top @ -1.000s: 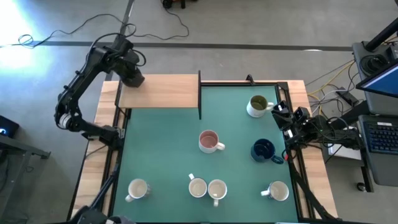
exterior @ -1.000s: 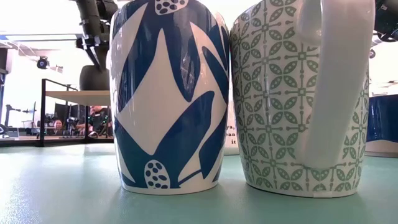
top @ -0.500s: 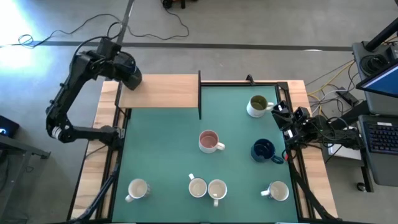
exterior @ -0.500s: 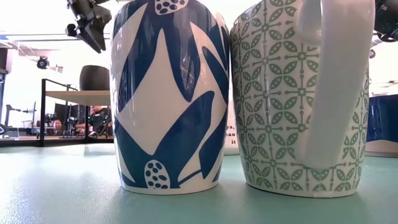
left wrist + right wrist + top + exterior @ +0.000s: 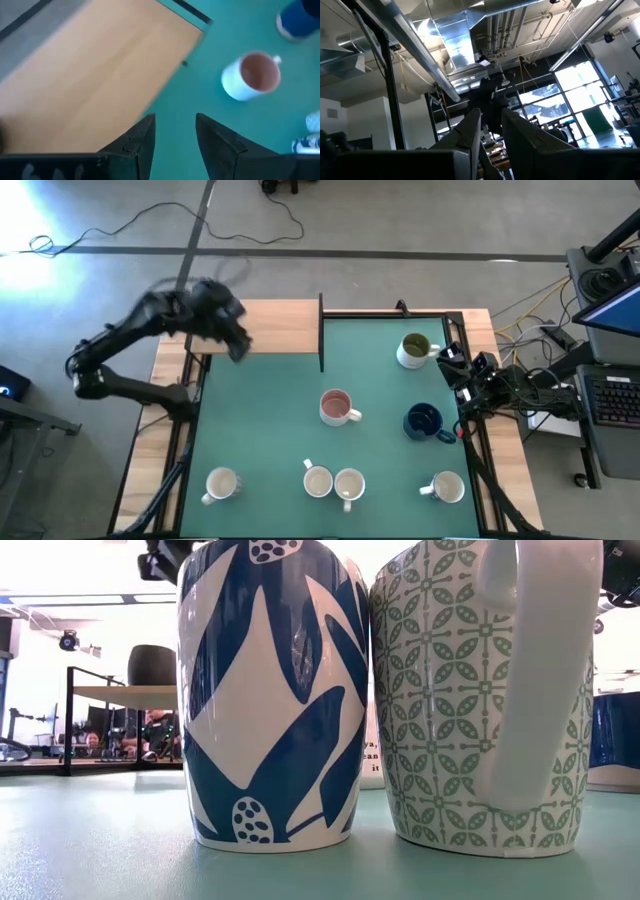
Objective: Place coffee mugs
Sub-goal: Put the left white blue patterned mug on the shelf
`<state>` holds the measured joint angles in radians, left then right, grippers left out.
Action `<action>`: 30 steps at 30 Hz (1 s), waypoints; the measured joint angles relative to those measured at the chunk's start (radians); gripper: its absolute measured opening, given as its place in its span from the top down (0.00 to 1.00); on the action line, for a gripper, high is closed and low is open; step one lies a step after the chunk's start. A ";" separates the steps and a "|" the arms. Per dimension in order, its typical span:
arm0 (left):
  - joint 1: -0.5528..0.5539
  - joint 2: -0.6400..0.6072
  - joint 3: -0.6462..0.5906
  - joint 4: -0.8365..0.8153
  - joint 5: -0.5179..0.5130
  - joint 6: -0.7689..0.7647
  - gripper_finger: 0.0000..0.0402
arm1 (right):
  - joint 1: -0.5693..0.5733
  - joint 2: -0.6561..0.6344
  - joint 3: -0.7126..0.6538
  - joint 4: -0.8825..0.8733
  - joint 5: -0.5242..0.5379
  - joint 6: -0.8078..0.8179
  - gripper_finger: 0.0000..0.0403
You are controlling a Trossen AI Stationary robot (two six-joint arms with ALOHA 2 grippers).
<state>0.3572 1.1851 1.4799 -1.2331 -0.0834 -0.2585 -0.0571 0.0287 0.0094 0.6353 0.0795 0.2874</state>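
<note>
The left gripper [image 5: 237, 345] hovers empty with fingers apart over the wooden shelf's [image 5: 285, 326] edge. Seven coffee mugs [image 5: 338, 408] stand scattered on the green mat [image 5: 260, 420] (two touching). The right gripper [image 5: 447, 360], parked at the mat's right edge, shows a narrow gap, holding nothing.

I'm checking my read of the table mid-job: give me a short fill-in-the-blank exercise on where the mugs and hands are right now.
1. The left hand hovers over the wooden ____, holding nothing.
2. The pink-inside mug stands near the middle of the ____ mat.
3. The two cream mugs at the mat's near edge stand side by side and ____.
4. The right hand waits at the mat's right edge, between the olive-inside mug and the dark ____ mug.

Missing words: board; green; touching; blue
</note>
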 joint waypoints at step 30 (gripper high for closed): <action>-0.733 0.508 -0.053 0.385 -0.071 -0.219 0.69 | 0.000 0.000 0.000 -0.002 0.000 0.000 0.83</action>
<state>-0.3763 1.6929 1.4265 -0.8481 -0.1539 -0.4778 -0.0573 0.0288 0.0097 0.6334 0.0792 0.2874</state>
